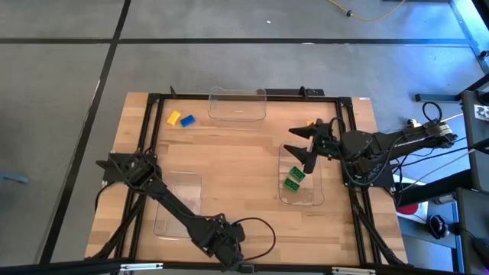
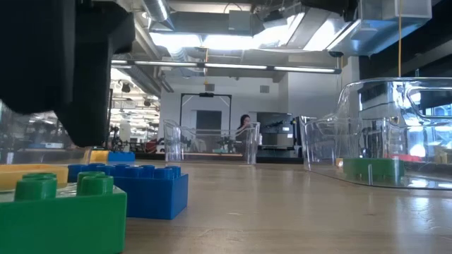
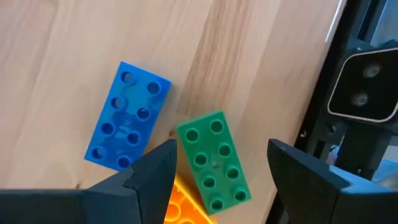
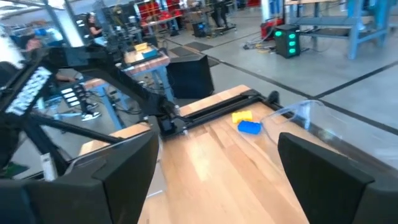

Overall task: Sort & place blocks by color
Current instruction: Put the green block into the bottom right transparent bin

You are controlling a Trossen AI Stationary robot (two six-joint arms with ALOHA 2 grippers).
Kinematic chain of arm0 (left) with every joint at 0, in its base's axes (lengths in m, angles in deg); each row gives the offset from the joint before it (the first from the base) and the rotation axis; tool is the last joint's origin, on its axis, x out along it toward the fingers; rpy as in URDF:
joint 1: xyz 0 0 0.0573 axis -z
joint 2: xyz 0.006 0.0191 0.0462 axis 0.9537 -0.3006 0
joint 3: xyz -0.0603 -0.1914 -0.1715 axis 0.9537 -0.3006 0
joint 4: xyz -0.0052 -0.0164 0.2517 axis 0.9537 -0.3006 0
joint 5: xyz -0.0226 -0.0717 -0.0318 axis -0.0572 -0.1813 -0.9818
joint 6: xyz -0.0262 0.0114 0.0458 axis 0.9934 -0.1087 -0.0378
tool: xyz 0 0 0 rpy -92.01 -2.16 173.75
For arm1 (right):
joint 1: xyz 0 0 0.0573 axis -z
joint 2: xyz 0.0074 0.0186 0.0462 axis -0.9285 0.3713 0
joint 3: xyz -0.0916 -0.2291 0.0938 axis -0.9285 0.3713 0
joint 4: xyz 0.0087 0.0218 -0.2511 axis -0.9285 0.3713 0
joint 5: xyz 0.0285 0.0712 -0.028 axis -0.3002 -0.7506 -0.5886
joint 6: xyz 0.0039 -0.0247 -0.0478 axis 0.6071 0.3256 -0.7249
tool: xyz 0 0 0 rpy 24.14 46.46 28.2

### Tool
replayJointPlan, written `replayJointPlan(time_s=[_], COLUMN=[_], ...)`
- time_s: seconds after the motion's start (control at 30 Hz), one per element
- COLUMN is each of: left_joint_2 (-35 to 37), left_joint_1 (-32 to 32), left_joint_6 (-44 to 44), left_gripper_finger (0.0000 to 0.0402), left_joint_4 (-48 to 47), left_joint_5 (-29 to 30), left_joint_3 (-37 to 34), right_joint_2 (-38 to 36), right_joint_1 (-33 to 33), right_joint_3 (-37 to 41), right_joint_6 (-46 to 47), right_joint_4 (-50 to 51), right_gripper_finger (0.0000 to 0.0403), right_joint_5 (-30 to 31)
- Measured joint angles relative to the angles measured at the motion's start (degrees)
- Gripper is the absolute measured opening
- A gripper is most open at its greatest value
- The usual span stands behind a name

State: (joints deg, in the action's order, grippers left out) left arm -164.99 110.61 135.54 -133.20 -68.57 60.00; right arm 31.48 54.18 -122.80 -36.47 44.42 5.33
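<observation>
Near the table's front edge, a green block point(image 3: 214, 162), a blue block point(image 3: 127, 116) and an orange block point(image 3: 183, 202) lie flat on the wood, studs up. My left gripper point(image 3: 221, 144) hangs open just above them, pointing steeply down. One finger stands on either side of the green block, and one finger covers part of the orange block. In the low view the same green block point(image 2: 60, 212) and blue block point(image 2: 141, 187) fill the foreground. My right gripper point(image 1: 294, 145) waits open above the right tray point(image 1: 315, 200), which holds two green blocks point(image 1: 294, 179).
A yellow block point(image 1: 173, 118) and a blue block point(image 1: 187, 120) lie at the far left. One clear tray point(image 1: 238, 105) stands at the far edge, another point(image 1: 177, 202) on the left under my left arm. A black frame rail point(image 3: 317, 124) runs beside the left gripper.
</observation>
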Motion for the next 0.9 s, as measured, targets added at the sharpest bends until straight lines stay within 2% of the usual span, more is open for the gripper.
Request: replayJointPlan(time_s=[0.23,0.9], left_joint_2=[0.0,0.0], left_joint_1=[0.02,-0.22], left_joint_6=[-2.44,-4.78], left_gripper_finger=[0.0243,0.0243], left_joint_4=[2.65,2.57], left_joint_5=[0.42,2.47], left_joint_3=[-1.98,-2.1], right_joint_2=[0.01,0.01], right_joint_1=[0.02,0.02], right_joint_3=[0.0,0.0], right_joint_6=[0.0,0.19], right_joint_4=[0.46,0.83], right_gripper_finger=[0.0332,0.0332], right_joint_5=[4.8,4.93])
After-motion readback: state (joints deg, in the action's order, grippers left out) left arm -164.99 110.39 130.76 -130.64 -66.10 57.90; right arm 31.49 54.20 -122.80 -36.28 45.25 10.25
